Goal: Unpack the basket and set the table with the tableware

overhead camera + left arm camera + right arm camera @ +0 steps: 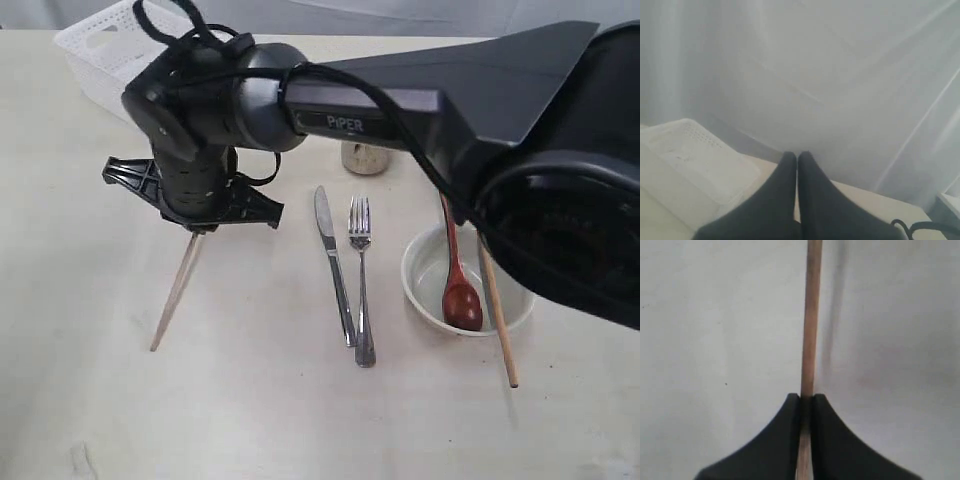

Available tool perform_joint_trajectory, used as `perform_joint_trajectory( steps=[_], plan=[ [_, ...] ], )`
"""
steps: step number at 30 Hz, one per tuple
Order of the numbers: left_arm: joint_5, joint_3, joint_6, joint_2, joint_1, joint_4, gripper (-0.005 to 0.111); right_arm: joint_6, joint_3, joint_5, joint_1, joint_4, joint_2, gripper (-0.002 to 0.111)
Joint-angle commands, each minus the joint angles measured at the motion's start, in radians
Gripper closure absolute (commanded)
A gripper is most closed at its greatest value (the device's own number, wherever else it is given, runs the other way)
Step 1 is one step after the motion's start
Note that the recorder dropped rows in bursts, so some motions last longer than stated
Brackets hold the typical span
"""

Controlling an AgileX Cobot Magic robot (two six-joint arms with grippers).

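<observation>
My right gripper (196,230) reaches across to the left of the table (250,420) and is shut on a wooden chopstick (175,290). The stick slants down with its tip near the tabletop. In the right wrist view the chopstick (812,315) runs straight out from between the gripper's (806,397) closed fingers. A steel knife (335,270) and fork (362,285) lie side by side in the middle. The pale bowl (425,262) holds the reddish spoon (460,290). A second chopstick (498,320) rests against its right side. My left gripper (797,155) is shut and empty, raised beside the white basket (690,160).
The white basket (100,45) stands at the back left corner. A small steel cup (365,158) sits behind the knife and fork, partly hidden by the right arm (400,110), which spans the scene from the right. A pale curtain (840,75) hangs behind the table.
</observation>
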Motion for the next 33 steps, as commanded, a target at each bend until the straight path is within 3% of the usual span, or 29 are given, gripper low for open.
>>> perform_joint_trajectory(
  steps=[1,9,14,20,24,29,33],
  plan=[
    [0.009,0.004,0.006,-0.004,0.003,0.000,0.106,0.285,0.001,-0.001,0.000,-0.018,-0.009,0.108],
    [0.039,0.004,0.006,-0.004,0.003,0.000,0.106,0.523,0.001,-0.019,-0.005,0.070,0.011,0.108],
    [0.041,0.004,0.006,-0.004,0.003,0.000,0.106,0.770,0.001,0.089,-0.005,0.146,0.070,0.108],
    [0.041,0.004,0.006,-0.004,0.003,0.000,0.106,0.676,0.001,0.077,-0.012,0.046,0.089,0.108],
    [0.041,0.004,0.006,-0.004,0.003,0.000,0.106,0.183,-0.001,0.034,-0.022,0.002,0.073,0.108],
    [0.041,0.004,0.006,-0.004,0.003,0.000,0.106,0.445,0.002,0.162,-0.026,-0.033,0.069,0.108],
    [0.041,0.004,0.006,-0.004,0.003,0.000,0.106,0.424,0.002,0.051,-0.026,-0.031,0.071,0.108]
  ],
)
